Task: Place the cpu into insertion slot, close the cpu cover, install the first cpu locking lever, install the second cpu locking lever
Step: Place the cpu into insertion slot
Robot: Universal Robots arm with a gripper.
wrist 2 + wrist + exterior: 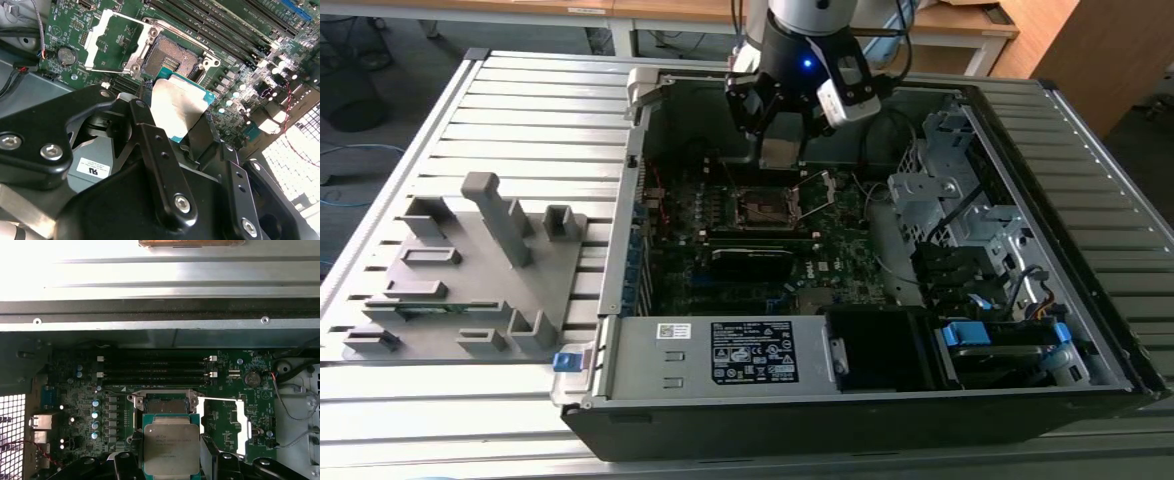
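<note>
My gripper (778, 150) hangs inside the open computer case, shut on the cpu (171, 447), a flat square chip with a dull silver top and a green edge. In both wrist views the cpu (177, 107) sits between the black fingers (150, 135), tilted and held just above the board. The insertion slot (162, 404) lies uncovered close beyond the chip's edge, its dark contact field (172, 56) bare. The cpu cover (112, 42), a silvery frame, stands swung open beside the slot (767, 207). A thin locking lever (220, 399) sticks up across the slot from the cover (241, 425).
Memory slots (155, 367) run just past the socket. A power supply with a black label plate (754, 352) fills the case's near side, with the drive cage (947, 190) on the exterior view's right. A grey fixture (467, 270) stands outside the case on the left.
</note>
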